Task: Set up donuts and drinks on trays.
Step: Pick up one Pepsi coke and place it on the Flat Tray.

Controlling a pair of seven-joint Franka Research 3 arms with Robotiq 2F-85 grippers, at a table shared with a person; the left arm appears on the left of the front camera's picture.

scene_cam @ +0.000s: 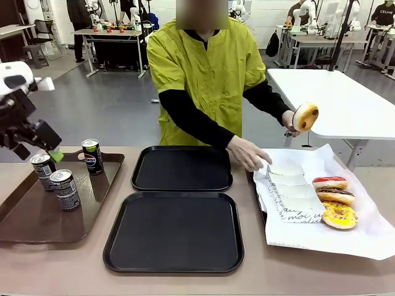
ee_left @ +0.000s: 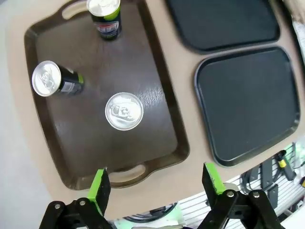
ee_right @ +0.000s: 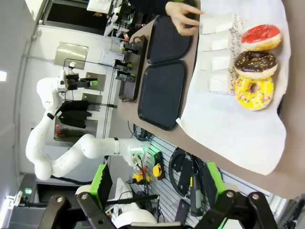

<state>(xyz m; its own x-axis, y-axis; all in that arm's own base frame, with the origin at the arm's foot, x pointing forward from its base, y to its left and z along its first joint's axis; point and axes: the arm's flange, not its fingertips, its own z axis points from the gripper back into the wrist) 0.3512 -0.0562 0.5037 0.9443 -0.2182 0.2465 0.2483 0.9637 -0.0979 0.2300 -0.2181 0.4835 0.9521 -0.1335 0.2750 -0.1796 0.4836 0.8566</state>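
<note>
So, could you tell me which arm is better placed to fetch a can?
Left, probably: its open claw hovers over the brown tray of cans; the right claw hangs beyond the table edge, nearer the donuts.

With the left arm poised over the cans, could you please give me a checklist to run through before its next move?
1. Left fingers open and empty: ok.
2. Three cans upright and apart on the brown tray: ok.
3. Both black trays bare: ok.
4. Person's hands off the black trays: ok. One hand is at the white paper holder, and the other holds a donut.
5. Right fingers open and empty: ok.
</note>
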